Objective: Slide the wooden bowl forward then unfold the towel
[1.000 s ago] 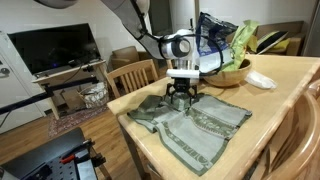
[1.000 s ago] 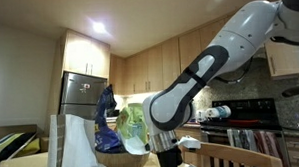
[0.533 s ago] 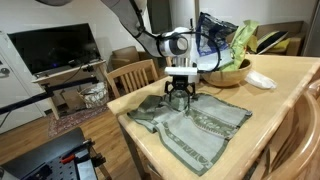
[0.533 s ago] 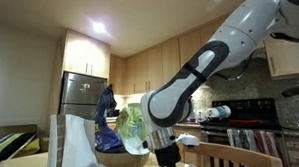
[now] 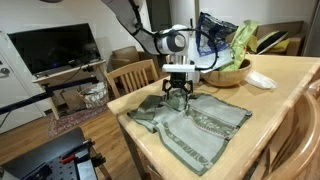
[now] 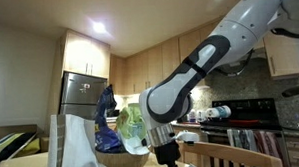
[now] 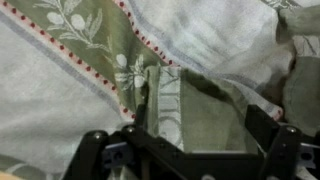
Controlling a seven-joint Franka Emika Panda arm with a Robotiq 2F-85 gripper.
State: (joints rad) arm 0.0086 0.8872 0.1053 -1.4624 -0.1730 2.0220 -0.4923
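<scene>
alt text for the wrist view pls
Close view of the towel, grey-green with pale stripes, an olive-sprig print and a line of red dots, lying in overlapping folds. The open gripper frames the bottom edge, black fingers either side of a fold.

towel (image 5: 196, 124) on table (image 5: 283, 98), wooden bowl (image 5: 233, 73) behind it, claw (image 5: 177, 99) above towel

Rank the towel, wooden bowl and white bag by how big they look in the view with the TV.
In an exterior view:
Largest: towel.
Then: bowl, though it sits farther from the camera.
Smallest: bag.
</scene>
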